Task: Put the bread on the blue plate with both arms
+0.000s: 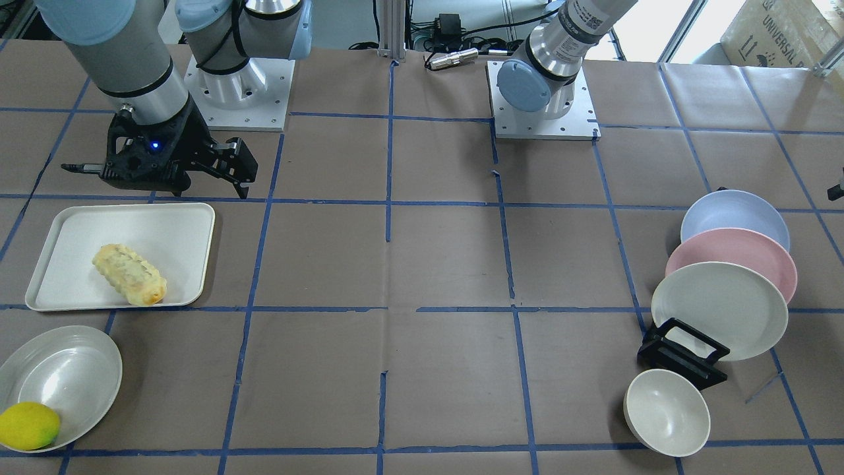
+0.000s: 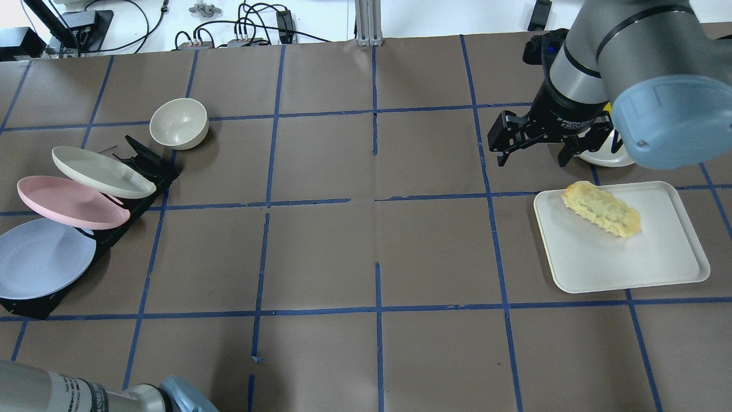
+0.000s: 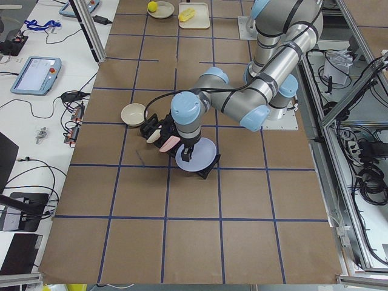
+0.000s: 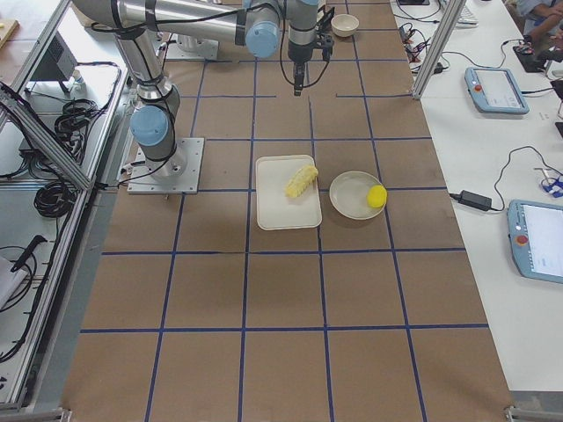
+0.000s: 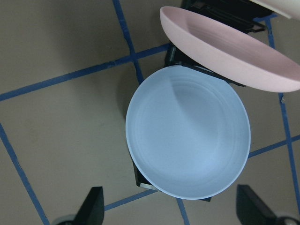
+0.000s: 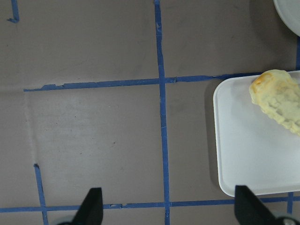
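Note:
The bread (image 1: pixel 128 274) lies on a white tray (image 1: pixel 165 231); it also shows in the overhead view (image 2: pixel 600 209) and at the right wrist view's edge (image 6: pixel 276 101). My right gripper (image 2: pixel 534 151) is open and empty, hovering beside the tray's far corner, apart from the bread. Its fingertips (image 6: pixel 91 206) stand wide apart. The blue plate (image 2: pixel 40 257) leans in a black rack (image 1: pixel 682 359), the lowest of three plates. My left gripper (image 5: pixel 172 211) is open and empty, straight above the blue plate (image 5: pixel 187 140), not touching it. It also shows in the left side view (image 3: pixel 189 154).
A pink plate (image 1: pixel 732 254) and a cream plate (image 1: pixel 719 310) lean in the same rack, overlapping the blue plate's edge. A small cream bowl (image 1: pixel 666 412) lies beside the rack. A shallow bowl (image 1: pixel 66 376) holding a lemon (image 1: pixel 28 425) sits near the tray.

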